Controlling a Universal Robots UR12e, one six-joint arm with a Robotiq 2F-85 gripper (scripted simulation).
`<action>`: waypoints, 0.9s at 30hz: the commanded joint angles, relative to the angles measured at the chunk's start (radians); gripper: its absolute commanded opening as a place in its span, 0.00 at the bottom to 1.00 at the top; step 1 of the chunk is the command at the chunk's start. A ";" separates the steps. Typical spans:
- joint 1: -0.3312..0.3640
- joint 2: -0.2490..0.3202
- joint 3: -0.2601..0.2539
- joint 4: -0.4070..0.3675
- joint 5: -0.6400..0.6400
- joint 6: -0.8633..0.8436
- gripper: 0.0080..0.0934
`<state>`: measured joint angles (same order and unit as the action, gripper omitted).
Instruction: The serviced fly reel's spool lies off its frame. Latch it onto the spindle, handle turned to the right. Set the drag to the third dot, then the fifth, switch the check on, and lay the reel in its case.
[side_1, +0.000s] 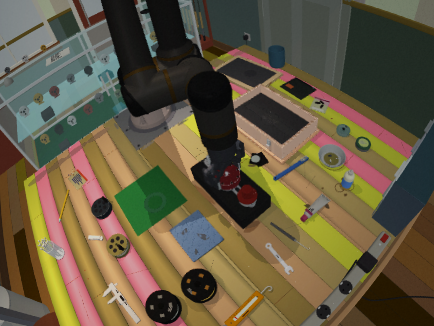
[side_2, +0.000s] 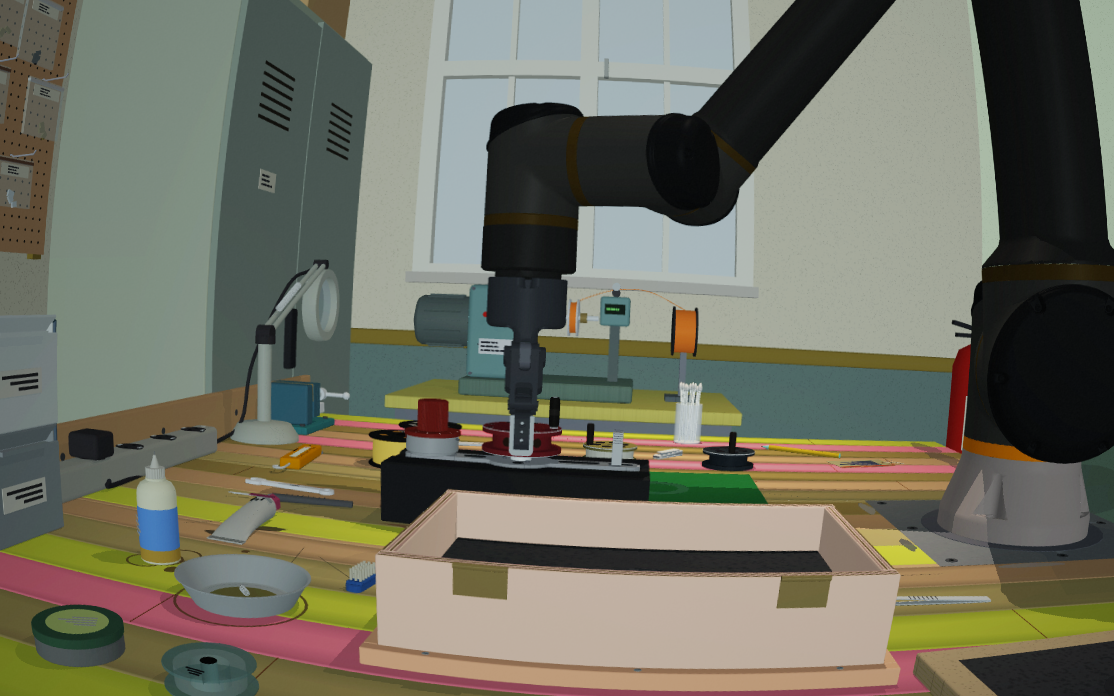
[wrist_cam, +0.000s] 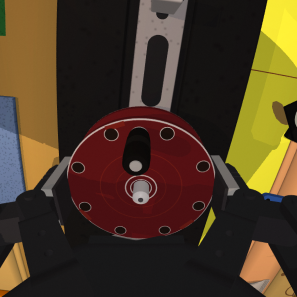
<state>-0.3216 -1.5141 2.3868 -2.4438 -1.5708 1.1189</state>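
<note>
The dark red spool (wrist_cam: 141, 177) (side_2: 520, 437) (side_1: 230, 179) sits flat on the reel frame atop the black stand (side_1: 231, 190) (side_2: 513, 484), a pale spindle tip showing through its centre and its black handle knob (wrist_cam: 136, 149) standing near the rim. I grip the spool across its rim with my gripper (wrist_cam: 140, 177) (side_2: 520, 443), reaching straight down over it. The red drag knob (side_1: 247, 195) (side_2: 433, 416) stands on the same stand beside the spool. The grey reel foot bar (wrist_cam: 155, 66) runs away from the spool along the stand.
Behind the stand on the far bench a line winder (side_2: 525, 345) stands. The open tan case (side_2: 632, 574) (side_1: 275, 120) lies beside the stand. A green mat (side_1: 150, 199), a blue cloth (side_1: 196, 235), spare spools (side_1: 199, 285), a wrench (side_1: 279, 257) and a blue brush (side_1: 291, 168) lie around.
</note>
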 joint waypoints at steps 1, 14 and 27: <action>0.000 0.000 -0.001 0.000 0.000 0.000 0.36; 0.000 0.000 -0.001 0.000 0.000 0.000 0.67; 0.000 0.000 -0.001 0.000 0.000 0.000 0.97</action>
<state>-0.3216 -1.5141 2.3868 -2.4438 -1.5708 1.1189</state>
